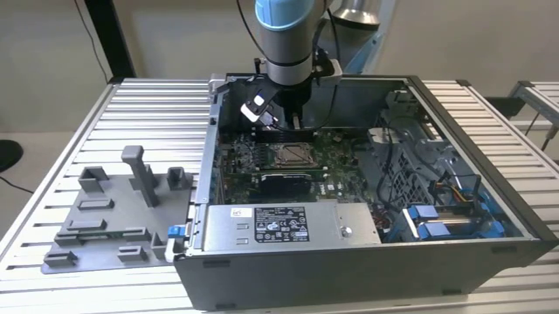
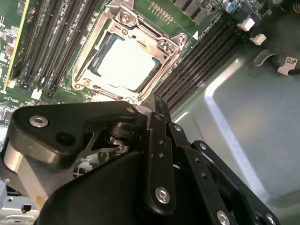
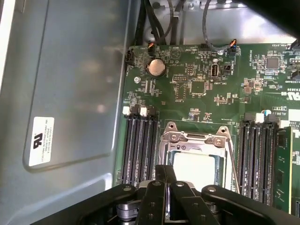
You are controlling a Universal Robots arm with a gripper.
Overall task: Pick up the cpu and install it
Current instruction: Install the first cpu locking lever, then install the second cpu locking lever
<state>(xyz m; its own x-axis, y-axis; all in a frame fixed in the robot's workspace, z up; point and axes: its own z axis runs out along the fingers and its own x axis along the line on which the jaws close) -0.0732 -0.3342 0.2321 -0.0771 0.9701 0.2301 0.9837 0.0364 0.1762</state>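
One slatted metal table (image 1: 148, 111) carries everything here. On it lies an open computer case (image 1: 489, 248), taking up most of the exterior view's right, and a grey fixture tray (image 1: 105, 222) with upright posts sits just beside it on the exterior view's left. At the near edge of the case a grey power supply box (image 1: 288, 226) with a white label lies across the opening. Beyond it the green motherboard (image 3: 197, 93) covers the case floor, with black memory slots (image 3: 140, 145) running on either side of the socket (image 2: 129, 56).

Down from above comes the arm (image 1: 284, 39), reaching into the far part of the case. Its gripper (image 3: 168, 187) hangs just above the far side of the socket, fingers pressed close together with nothing between them.

Within the socket's metal frame the cpu (image 2: 126, 63) lies flat, its pale silver top showing through the frame's opening in both wrist views (image 3: 194, 168). The gripper sits apart from it, not touching.
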